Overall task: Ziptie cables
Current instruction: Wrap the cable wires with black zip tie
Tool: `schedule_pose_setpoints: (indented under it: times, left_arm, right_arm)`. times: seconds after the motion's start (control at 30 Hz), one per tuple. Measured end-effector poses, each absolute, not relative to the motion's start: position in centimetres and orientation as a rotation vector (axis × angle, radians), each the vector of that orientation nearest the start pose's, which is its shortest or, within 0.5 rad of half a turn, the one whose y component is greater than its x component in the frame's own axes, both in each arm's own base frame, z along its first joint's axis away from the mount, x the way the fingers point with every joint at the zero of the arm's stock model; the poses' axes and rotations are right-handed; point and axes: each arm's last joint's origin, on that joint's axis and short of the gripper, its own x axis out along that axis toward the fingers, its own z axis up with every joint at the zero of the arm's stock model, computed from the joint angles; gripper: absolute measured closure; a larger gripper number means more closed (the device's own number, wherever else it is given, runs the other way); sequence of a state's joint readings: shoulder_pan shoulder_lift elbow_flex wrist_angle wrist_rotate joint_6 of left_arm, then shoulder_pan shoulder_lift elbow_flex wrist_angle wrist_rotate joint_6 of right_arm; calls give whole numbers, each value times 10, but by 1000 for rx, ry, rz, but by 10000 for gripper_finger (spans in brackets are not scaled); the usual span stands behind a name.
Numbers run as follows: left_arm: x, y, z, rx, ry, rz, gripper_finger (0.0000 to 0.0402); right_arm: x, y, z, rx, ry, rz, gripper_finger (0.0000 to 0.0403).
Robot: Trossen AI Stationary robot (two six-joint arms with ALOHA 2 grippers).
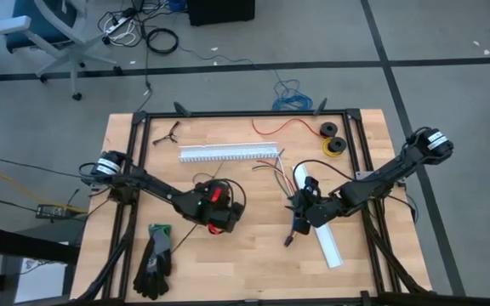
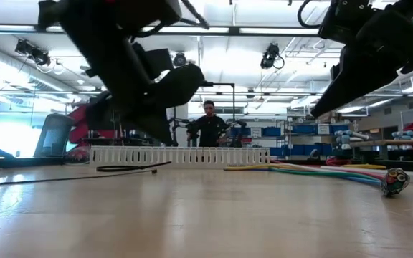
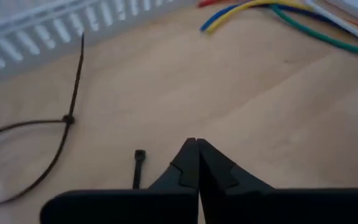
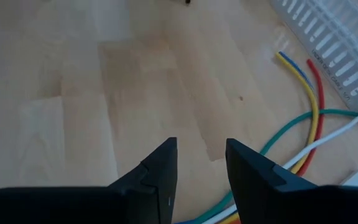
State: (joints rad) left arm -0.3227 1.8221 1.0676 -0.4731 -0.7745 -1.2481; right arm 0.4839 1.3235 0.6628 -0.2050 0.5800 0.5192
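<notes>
Cables point(image 1: 272, 169) lie fanned on the desk point(image 1: 228, 263) toward its right edge, near the white slotted channel point(image 1: 228, 153). My left gripper point(image 3: 197, 149) sits mid-desk with fingers pressed together; a black zip tie point(image 3: 137, 168) lies on the desk beside them. My right gripper point(image 4: 201, 163) hovers just beside the cables, fingers apart, empty.

This is a robotics laboratory or an industrial workshop. The wooden table point(image 1: 228, 255) has a black metal frame and stands on a grey floor with loose cords point(image 1: 139, 30) and an office chair point(image 1: 45, 34). Behind the table the hall is large (with ceiling light strips point(image 2: 41, 29) and blue storage shelves point(image 2: 335, 136)), and a person point(image 2: 209, 125) stands there.
</notes>
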Motion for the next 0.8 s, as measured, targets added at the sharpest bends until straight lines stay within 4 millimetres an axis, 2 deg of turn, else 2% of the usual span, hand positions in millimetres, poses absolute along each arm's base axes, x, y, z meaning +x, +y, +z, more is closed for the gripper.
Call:
schedule_pose_setpoints:
  times: [0.17,0.47,0.6,0.8]
  left_arm:
    - [330,-89,166,-430,573,863,400]
    - [329,-87,164,-409,586,878,375]
    - [327,-82,162,-415,640,878,353]
    - [324,-70,158,-416,747,901,296]
  right_arm:
    - [225,100,187,56,684,-271,280]
    - [226,101,188,63,679,-262,280]
    - [226,101,188,65,677,-262,280]
    - [226,101,188,70,680,-253,279]
